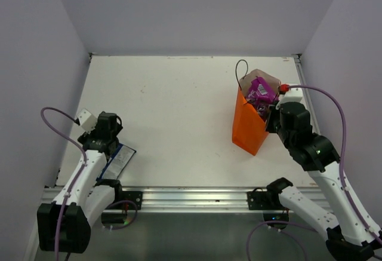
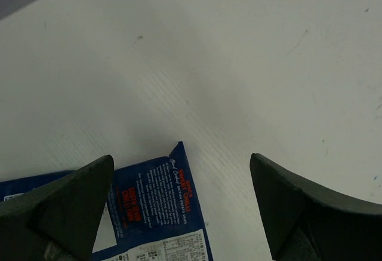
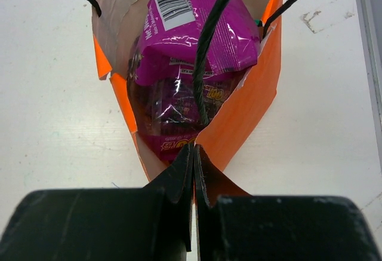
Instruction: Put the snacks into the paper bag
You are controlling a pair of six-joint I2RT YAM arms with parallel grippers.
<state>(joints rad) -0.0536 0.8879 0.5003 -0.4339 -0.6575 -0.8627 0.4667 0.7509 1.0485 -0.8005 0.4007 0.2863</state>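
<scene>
White tabletop (image 1: 179,106) boxed in by pale walls: I am judging the bagging nearly finished, with one packet showing outside.

My right gripper (image 3: 194,153) is reaching to the near corner of the upright orange paper bag (image 1: 248,131), fingers pressed together and, as far as I can judge, pinching the rim. Just beyond those fingertips a shiny magenta snack packet (image 3: 197,28) is sitting on top of a darker purple packet (image 3: 173,106) inside; anything deeper is hidden from me. My left gripper (image 2: 181,165) is hovering with fingers spread wide, and the flat blue-and-white foil packet (image 2: 158,207) is lying on the table right beneath it, partly under the left-hand finger. That packet is what I am counting as left to do: closing on it and carrying it across to the bag.
</scene>
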